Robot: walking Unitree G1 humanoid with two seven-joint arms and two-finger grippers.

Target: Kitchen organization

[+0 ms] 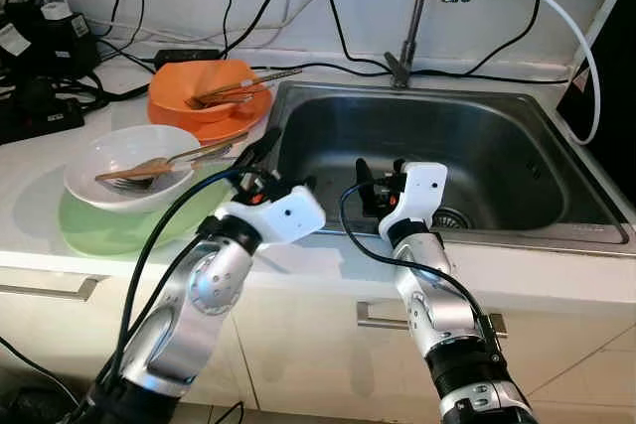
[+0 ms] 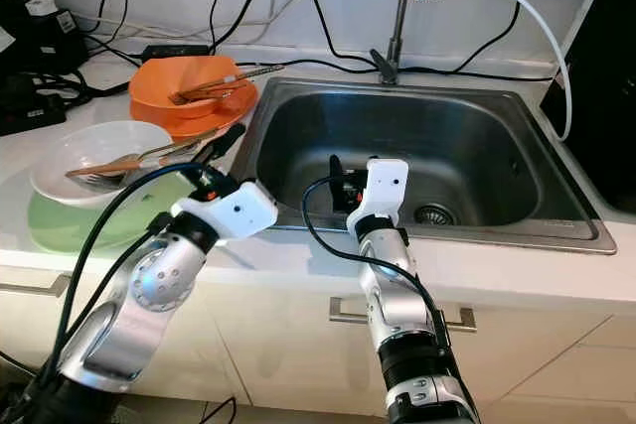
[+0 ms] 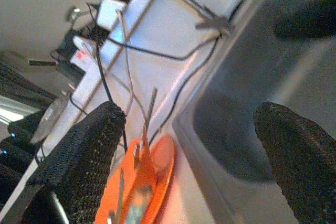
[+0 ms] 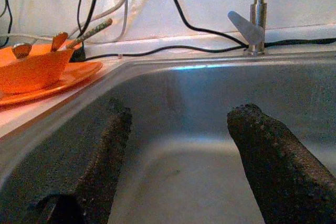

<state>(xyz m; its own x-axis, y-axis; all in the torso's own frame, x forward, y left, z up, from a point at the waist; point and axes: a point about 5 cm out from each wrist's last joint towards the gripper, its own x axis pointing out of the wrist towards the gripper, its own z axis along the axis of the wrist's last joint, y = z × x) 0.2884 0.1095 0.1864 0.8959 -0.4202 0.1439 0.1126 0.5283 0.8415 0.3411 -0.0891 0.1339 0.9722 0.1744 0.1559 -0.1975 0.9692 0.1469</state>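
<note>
An orange bowl [image 1: 204, 81] holding utensils [image 1: 243, 86] stands on an orange plate [image 1: 214, 114] at the back of the white counter, left of the steel sink [image 1: 497, 156]. Nearer to me, a white bowl [image 1: 109, 151] with a fork and spoon [image 1: 164, 161] rests on a green plate [image 1: 99, 225]. My left gripper [image 1: 256, 158] is open and hovers by the sink's left rim, just right of the white bowl, holding nothing. Over the sink's front edge, my right gripper [image 1: 376, 189] is also open, pointing into the empty basin, with the orange bowl [image 4: 31, 69] off to its side.
A faucet [image 1: 412, 17] rises behind the sink, with a white hose [image 1: 576, 27] looping to the right. Black power strips and cables [image 1: 40, 57] crowd the back left of the counter. The drain [image 1: 452, 217] lies in the basin. A drawer handle [image 1: 383, 317] sits below the counter.
</note>
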